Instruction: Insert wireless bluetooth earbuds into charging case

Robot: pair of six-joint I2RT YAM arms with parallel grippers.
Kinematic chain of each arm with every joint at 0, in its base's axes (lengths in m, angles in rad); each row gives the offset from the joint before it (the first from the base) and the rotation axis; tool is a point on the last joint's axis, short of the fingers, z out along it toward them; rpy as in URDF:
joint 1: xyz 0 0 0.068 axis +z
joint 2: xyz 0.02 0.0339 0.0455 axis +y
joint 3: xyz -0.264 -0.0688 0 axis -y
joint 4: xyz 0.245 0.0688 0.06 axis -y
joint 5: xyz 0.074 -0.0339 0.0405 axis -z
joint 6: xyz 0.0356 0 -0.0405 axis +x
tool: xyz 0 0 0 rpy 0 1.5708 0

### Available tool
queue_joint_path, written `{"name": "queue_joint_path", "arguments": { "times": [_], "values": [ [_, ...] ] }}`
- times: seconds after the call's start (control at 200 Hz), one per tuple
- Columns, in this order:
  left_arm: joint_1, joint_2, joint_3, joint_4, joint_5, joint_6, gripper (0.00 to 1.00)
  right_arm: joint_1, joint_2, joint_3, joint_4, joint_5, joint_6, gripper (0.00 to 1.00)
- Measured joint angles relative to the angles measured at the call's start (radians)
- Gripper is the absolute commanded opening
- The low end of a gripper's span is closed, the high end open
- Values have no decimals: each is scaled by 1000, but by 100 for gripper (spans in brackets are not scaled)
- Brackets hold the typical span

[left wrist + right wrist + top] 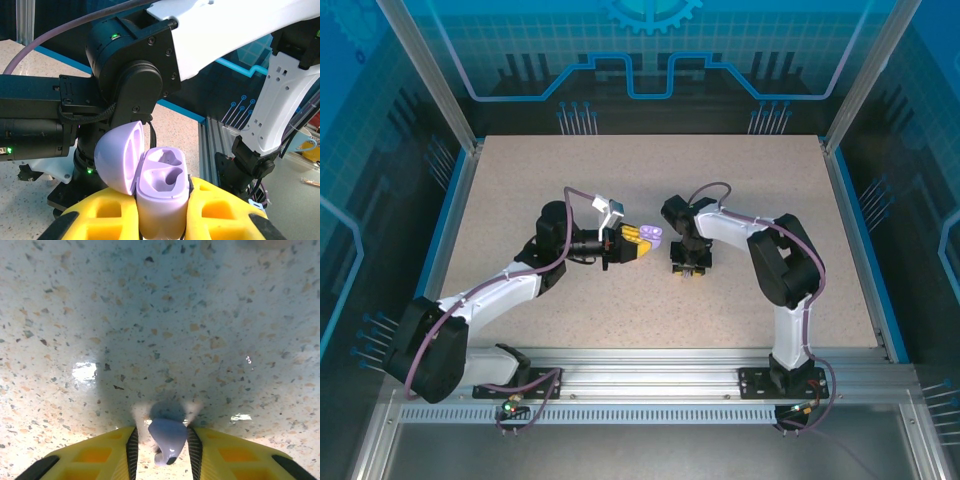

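In L hand (162, 221): case (161, 192), lid (119, 159) at left; in R hand (162, 450): earbud (168, 436), over table (150, 315).

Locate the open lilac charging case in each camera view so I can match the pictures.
Top external: the charging case is near picture centre, in the left claw.
Left wrist: bottom centre, lid open, clamped between yellow fingers.
Right wrist: faces the speckled table; an earbud sits between the right claw's fingers.
Shared landmark: the speckled table.

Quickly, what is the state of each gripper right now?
Left gripper: closed, holding the open lilac charging case.
Right gripper: closed on a lilac earbud, low over the table.
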Motion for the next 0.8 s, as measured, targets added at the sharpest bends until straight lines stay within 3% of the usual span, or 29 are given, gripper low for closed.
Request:
{"name": "queue_joint_path", "arguments": {
  "times": [0.8],
  "values": [
    [0,-13,0,-8,0,4,9,-13,14,24,5,34,-18,36]
  ]
}}
